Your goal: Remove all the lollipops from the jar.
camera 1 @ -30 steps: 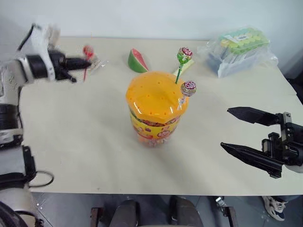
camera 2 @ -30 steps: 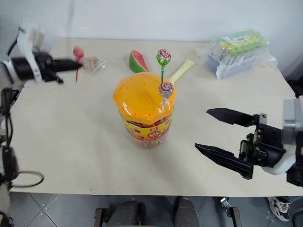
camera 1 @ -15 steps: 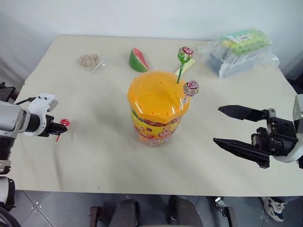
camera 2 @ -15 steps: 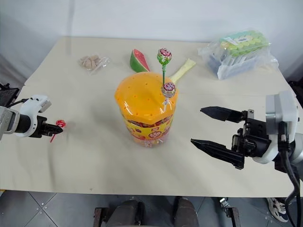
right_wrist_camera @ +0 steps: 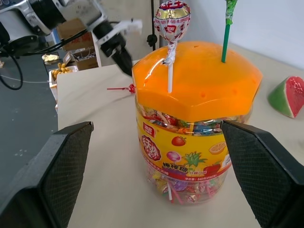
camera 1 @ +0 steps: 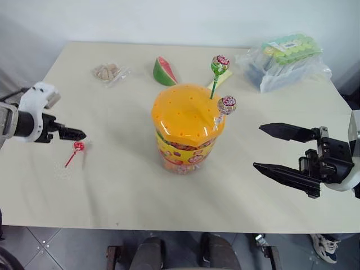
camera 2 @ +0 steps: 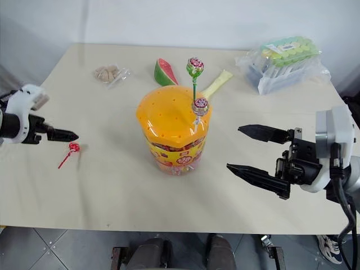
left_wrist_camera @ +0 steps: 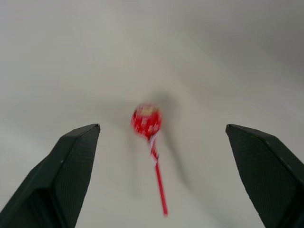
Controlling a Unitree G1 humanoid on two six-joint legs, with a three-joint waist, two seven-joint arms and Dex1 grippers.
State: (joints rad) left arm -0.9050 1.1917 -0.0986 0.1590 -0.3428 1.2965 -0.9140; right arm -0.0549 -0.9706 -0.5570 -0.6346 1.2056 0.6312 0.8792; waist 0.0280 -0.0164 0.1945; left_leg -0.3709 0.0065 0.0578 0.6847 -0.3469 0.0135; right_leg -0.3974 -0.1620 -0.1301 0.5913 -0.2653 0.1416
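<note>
Right gripper spread wide, empty, level with the jar. From its wrist: pink-red lollipop and green stick standing in the orange lid. Left gripper splayed above the released red lollipop, flat on table.

Red lollipop blurred; green lollipop head cut off at edge.

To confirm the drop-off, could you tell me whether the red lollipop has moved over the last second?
Yes. The red lollipop has gone from beside the nut packet down to the table's near-left area.
</note>
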